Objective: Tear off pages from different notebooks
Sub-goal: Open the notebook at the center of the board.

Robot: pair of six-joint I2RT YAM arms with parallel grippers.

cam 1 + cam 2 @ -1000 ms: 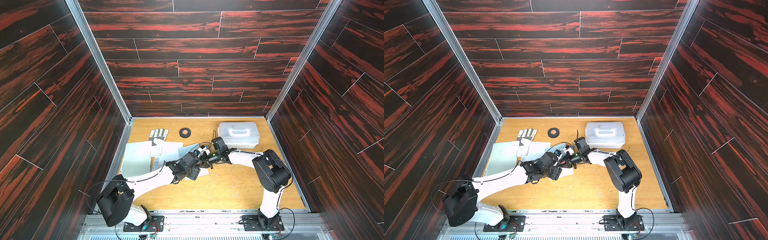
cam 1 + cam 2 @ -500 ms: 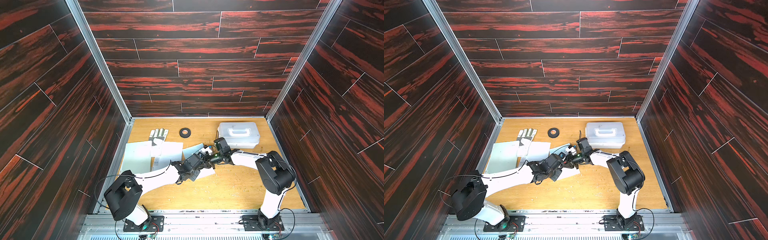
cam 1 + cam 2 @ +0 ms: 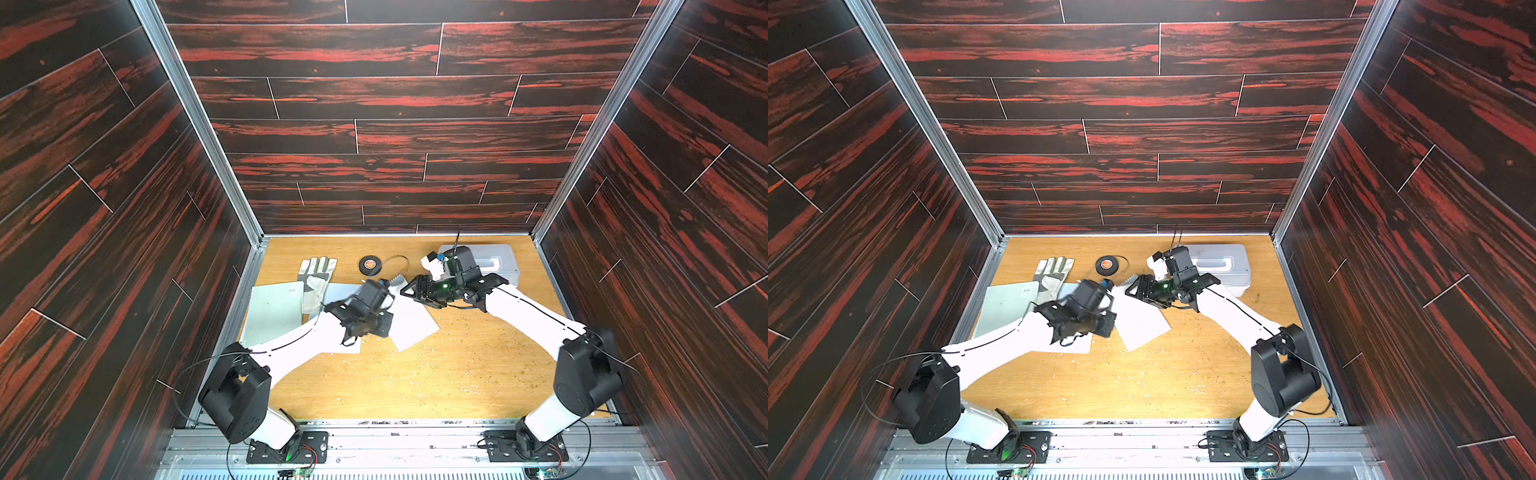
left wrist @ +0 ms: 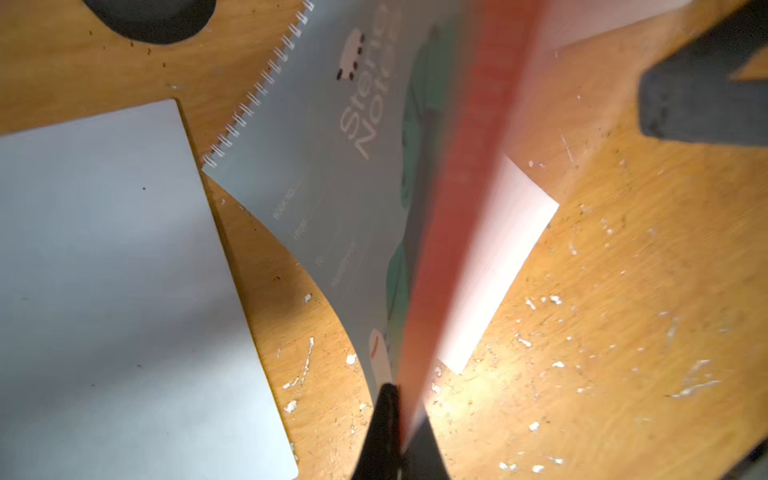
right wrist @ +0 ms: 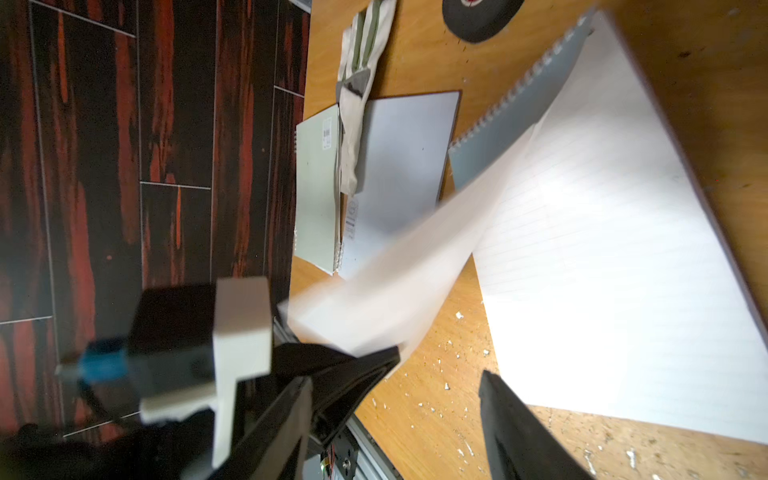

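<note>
Moved: right pincer has sprung apart; left pincer has clamped the cover of the small notebook
Risk: nothing pins it, so my pull toward 7 o'clock drags it

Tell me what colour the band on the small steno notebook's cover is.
Coral red: the band runs along the steno notebook cover, clearest in the left wrist view.
</note>
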